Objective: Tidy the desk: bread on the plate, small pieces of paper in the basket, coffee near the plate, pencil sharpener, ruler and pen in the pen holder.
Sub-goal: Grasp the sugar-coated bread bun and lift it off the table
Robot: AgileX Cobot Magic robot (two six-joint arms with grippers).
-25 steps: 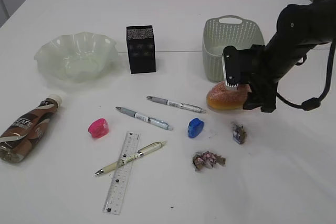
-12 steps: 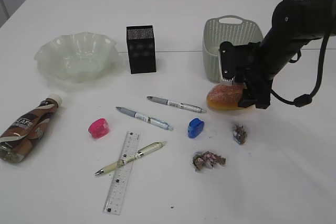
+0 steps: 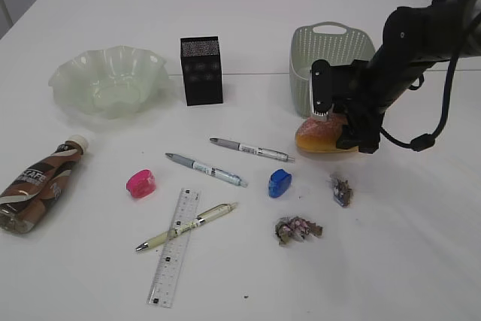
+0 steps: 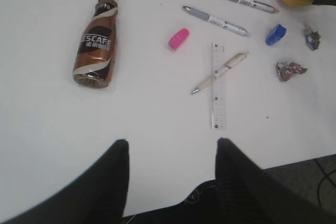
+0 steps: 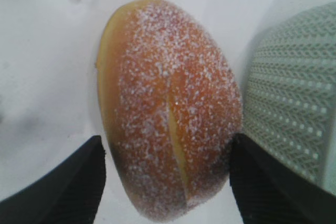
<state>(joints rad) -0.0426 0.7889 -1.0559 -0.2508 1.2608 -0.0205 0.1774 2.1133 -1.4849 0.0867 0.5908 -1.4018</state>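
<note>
The sugar-dusted bread [image 3: 317, 139] [image 5: 168, 108] lies on the desk just in front of the basket [image 3: 331, 50] [image 5: 289, 93]. My right gripper [image 3: 337, 122] [image 5: 167, 153] is closed on the bun, one finger on each side of its near end. Out of the exterior view, my left gripper [image 4: 170, 148] hangs open and empty above the desk's front edge. The plate [image 3: 60, 73] sits far left, the black pen holder [image 3: 201, 71] beside it. The coffee [image 3: 37, 186] [image 4: 96, 40] lies on its side. The clear ruler [image 3: 174, 247] [image 4: 218, 85] lies under a cream pen [image 3: 188, 226].
Two grey pens [image 3: 250, 149] [image 3: 207, 170], a pink sharpener [image 3: 140, 183] and a blue sharpener [image 3: 279, 183] lie mid-desk. Two crumpled paper pieces [image 3: 298, 229] [image 3: 342, 190] sit right of them. The basket wall stands close beside the right finger.
My right arm has shifted a little left and away from the camera, shifting the bread slightly with it. The other objects have not moved.
</note>
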